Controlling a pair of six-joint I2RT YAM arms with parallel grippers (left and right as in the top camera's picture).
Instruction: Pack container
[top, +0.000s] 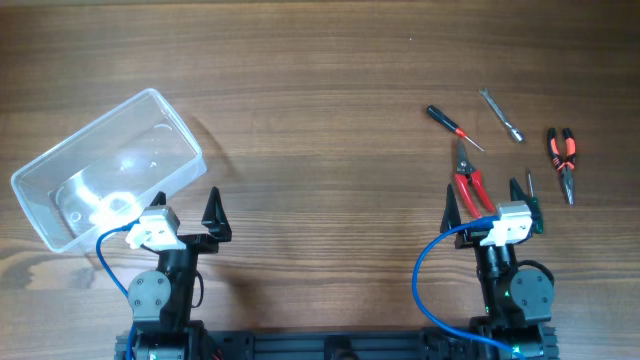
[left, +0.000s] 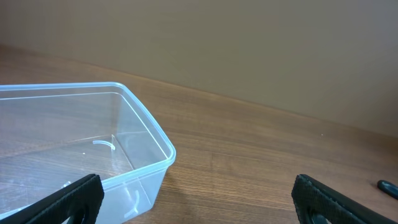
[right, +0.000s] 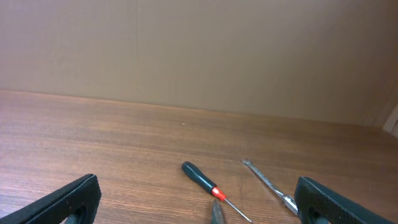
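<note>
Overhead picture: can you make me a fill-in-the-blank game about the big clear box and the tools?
1. The clear container has ____ inside it.
2. The container lies on the robot's ____ side of the table.
3. The pliers closest to the right gripper have ____ handles.
4. The left gripper holds nothing, and its jaws are ____.

Missing words: nothing, left, red, open.
</note>
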